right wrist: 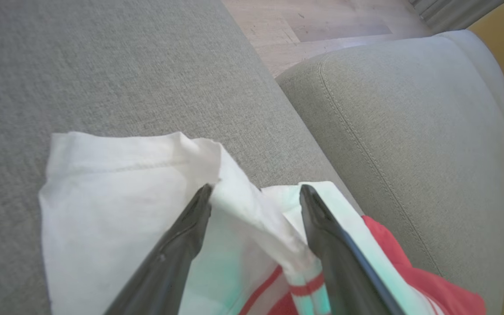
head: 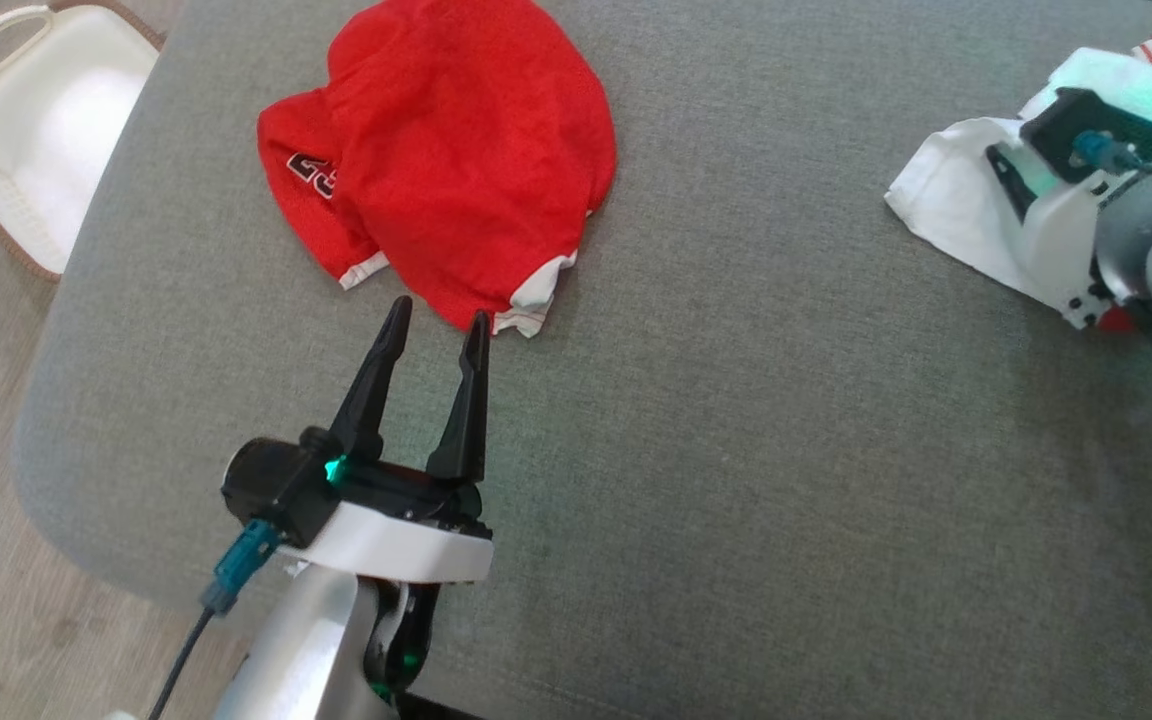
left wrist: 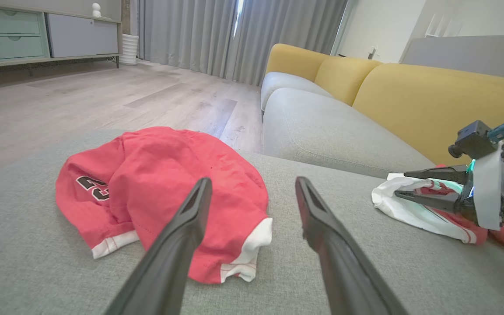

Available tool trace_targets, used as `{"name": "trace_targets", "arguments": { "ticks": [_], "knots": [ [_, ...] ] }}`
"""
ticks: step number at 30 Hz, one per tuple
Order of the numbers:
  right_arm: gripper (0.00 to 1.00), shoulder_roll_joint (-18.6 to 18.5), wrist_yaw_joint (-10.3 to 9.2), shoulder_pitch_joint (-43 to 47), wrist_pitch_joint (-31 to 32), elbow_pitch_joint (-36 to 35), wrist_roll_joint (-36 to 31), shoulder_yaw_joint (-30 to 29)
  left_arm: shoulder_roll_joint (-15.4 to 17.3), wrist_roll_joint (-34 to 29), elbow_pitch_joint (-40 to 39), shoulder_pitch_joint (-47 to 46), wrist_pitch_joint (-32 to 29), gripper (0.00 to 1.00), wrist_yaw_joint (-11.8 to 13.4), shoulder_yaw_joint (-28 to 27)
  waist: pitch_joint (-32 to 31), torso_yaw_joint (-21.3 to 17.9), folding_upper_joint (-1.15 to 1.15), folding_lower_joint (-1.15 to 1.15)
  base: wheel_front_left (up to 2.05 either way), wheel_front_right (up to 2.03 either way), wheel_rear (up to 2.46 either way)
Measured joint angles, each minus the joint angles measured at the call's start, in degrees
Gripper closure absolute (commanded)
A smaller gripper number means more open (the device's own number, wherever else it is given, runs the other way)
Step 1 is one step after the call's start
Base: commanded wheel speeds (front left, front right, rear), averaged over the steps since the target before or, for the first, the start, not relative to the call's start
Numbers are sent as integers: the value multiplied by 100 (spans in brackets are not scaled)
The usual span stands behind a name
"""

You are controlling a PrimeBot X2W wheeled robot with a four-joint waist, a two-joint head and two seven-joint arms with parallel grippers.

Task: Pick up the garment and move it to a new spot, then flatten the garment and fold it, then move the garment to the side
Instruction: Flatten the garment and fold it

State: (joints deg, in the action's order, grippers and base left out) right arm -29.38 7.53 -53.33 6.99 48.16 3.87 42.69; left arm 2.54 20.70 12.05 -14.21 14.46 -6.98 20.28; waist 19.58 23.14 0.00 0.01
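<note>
Currently: the grey cushion carries both cloths, with a yellow sofa behind it. The red garment lies crumpled at the cushion's far left, white-trimmed hems toward the robot. The red-and-white garment, red-striped, is bunched at the right edge, well apart from the red one. A white basket sits on the floor by the cushion's left corner. Left jaws open, tips just beside the red garment's near hem; contact not discernible. Right jaws open, straddling a raised fold of the red-and-white garment.

The red garment bears a dark number, only a "2" legible.
</note>
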Motion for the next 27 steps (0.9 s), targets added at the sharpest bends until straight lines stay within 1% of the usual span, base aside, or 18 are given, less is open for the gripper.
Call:
{"name": "trace_targets", "arguments": {
  "ticks": [1, 2, 6, 8, 12, 14, 15, 16, 17, 21, 23, 27],
  "knots": [
    [65, -3, 0, -62, -2, 79, 38, 68, -1, 0, 0, -9, 0, 0, 2, 3, 12, 14, 0, 0, 0, 0, 0],
    [100, -4, 0, -126, -25, 147, 81, 144, -1, 0, 1, -22, 0, 0, 22, 3, 17, 19, 0, 0, 0, 0, 0],
    [100, 37, 0, -261, -308, 321, 319, 210, -4, -2, 5, -86, 0, 0, 53, -1, -41, -34, 0, -1, 0, 0, 0],
    [100, 135, 0, -260, -515, 382, 455, 186, -4, -9, 41, -83, 0, 0, 58, -8, -102, -92, 0, -1, 0, 0, 0],
    [100, 449, 0, -220, -995, 385, 687, 57, -9, -101, 78, -60, 0, 0, 59, -97, -285, -250, 0, -1, 0, 0, 0],
    [100, 646, 0, -140, -1246, 266, 818, -70, -8, -182, 90, -24, 0, 0, 59, -216, -400, -359, 0, -1, 0, 0, 0],
    [100, 646, 0, -140, -1246, 266, 818, -70, -8, -182, 90, -24, 0, 0, 59, -216, -400, -359, 0, -1, 0, 0, 0],
    [100, 846, 0, 27, -1443, 121, 892, -166, -9, -257, 94, 65, 0, 0, 59, -316, -522, -485, 0, -1, 0, 0, 0],
    [100, 939, 0, 144, -1518, 47, 933, -211, -8, -286, 103, 120, 0, 0, 59, -361, -588, -547, 0, -1, 0, 0, 0],
    [100, 1176, 0, 583, -1616, -210, 1061, -272, -7, -372, 110, 290, 0, 0, 57, -467, -796, -743, 0, -2, 0, 0, 0],
    [100, 1281, 0, 887, -1608, -412, 1080, -187, -5, -391, 110, 355, 0, 0, 49, -559, -923, -877, 0, -2, 0, 0, 0],
    [100, 1323, 0, 1440, -1540, -789, 1101, -107, -5, -467, 108, 411, 0, 0, 42, -599, -1173, -1079, 0, -2, 0, 0, 0]
  ]
}}
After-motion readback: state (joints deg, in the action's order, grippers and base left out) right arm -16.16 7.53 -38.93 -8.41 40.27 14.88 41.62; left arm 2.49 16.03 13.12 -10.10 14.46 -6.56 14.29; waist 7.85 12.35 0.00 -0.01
